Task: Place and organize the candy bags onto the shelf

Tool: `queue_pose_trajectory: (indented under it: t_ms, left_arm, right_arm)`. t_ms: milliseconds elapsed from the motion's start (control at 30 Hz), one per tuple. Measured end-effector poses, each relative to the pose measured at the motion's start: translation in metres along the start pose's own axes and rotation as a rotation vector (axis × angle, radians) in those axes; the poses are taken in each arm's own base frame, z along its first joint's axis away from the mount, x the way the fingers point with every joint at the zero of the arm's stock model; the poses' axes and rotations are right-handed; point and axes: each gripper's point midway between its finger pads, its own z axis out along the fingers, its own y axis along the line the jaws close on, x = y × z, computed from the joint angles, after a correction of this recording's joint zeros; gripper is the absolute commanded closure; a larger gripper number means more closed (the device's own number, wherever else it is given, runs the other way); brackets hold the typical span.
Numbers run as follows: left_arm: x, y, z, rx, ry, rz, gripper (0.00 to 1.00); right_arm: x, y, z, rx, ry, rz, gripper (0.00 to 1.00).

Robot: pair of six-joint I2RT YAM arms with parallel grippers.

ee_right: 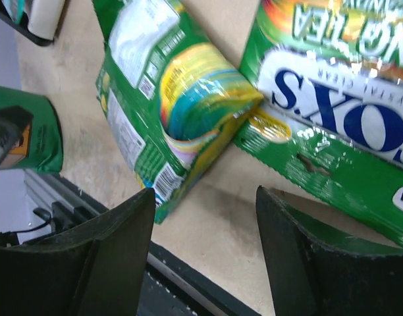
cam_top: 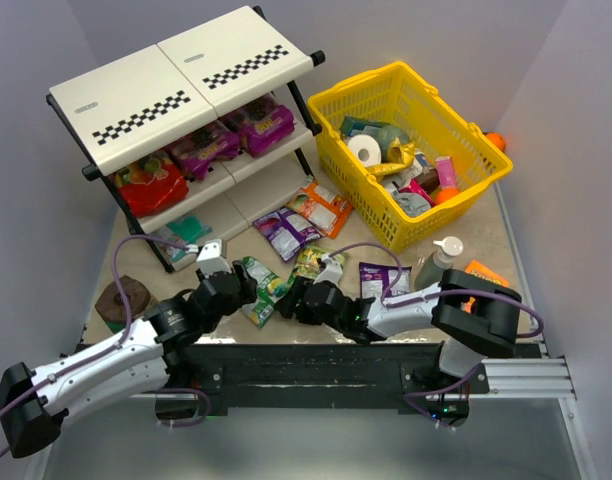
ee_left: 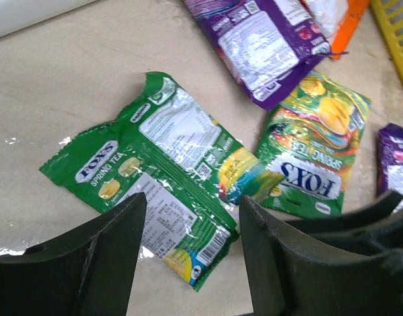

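Left gripper: jaws wide apart, nothing between them. It hovers low over the near edge of the back-up green bag, which lies flat on the table.

Right gripper: also spread wide and empty, aimed at the spot where that bag's curled corner touches the face-up green bag. The two grippers sit just beside each other, one at either side of the same bag.

Further out on the table: a purple bag, an orange bag beside it, and another purple bag off to the right near the bottle.

Beyond those: the shelf, with magenta bags and a red bag on its middle tier and a teal bag on the lowest. The yellow basket stands to its right.

Risks, as I judge them:
- Both arms are working one bag, so the fingers could knock together or tug it in opposite directions.
- The film is glossy and flat on the table, so a pinch may skid off or merely crease it.
- With the curled corner against its neighbour, closing there could catch both bags or drag the second one askew.
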Motion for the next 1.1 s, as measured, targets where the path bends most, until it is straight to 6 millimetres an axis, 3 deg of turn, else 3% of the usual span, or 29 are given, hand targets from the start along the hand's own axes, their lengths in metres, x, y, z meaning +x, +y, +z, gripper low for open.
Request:
queue_pose_trajectory:
  t_ms: [200, 500, 933, 1033, 1100]
  left_arm:
    - [0.007, 0.01, 0.018, -0.074, -0.009, 0.006, 0.39]
    - [0.04, 0.035, 0.043, -0.131, 0.097, 0.027, 0.46]
    - [0.046, 0.03, 0.049, -0.073, 0.098, 0.007, 0.57]
    - [0.046, 0.029, 0.049, -0.065, 0.098, 0.002, 0.57]
    - [0.046, 0.028, 0.048, -0.059, 0.099, -0.001, 0.57]
  right_arm:
    - [0.012, 0.008, 0.012, -0.059, 0.029, 0.079, 0.46]
    - [0.019, 0.018, 0.027, -0.1, 0.041, 0.217, 0.53]
    - [0.016, 0.024, 0.037, -0.145, 0.014, 0.361, 0.53]
    - [0.015, 0.024, 0.039, -0.147, 0.007, 0.378, 0.6]
    - [0.016, 0.023, 0.04, -0.143, 0.005, 0.384, 0.7]
